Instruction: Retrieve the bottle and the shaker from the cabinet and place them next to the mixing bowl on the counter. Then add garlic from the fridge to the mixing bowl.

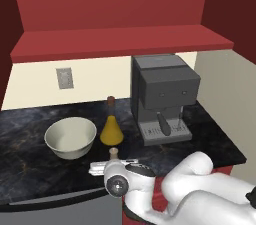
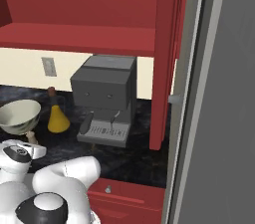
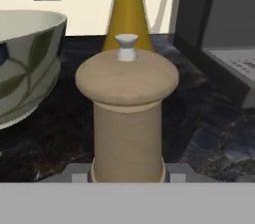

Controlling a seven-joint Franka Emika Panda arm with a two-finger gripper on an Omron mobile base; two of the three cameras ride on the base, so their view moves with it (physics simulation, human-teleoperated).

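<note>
My gripper [image 3: 127,174] is shut on the shaker [image 3: 127,113], a short tan wooden mill with a small pale knob, held upright low over the black counter [image 1: 30,169]. I cannot tell whether its base touches the counter. The cream mixing bowl [image 1: 70,136] stands just left of the shaker [image 1: 114,153]. Close behind it is the amber cone-shaped bottle [image 1: 111,129] with its dark stopper. In the hand view the bowl [image 3: 25,68] is at the left and the bottle [image 3: 128,16] straight behind. The red cabinet shelf [image 1: 120,41] hangs above. The garlic is out of view.
A grey coffee machine [image 1: 162,96] stands right of the bottle, near the shaker's right side [image 3: 224,29]. A wall outlet [image 1: 65,78] sits behind the bowl. A red side panel [image 2: 164,68] and a tall grey panel [image 2: 219,93] close off the right; whether that is the fridge I cannot tell.
</note>
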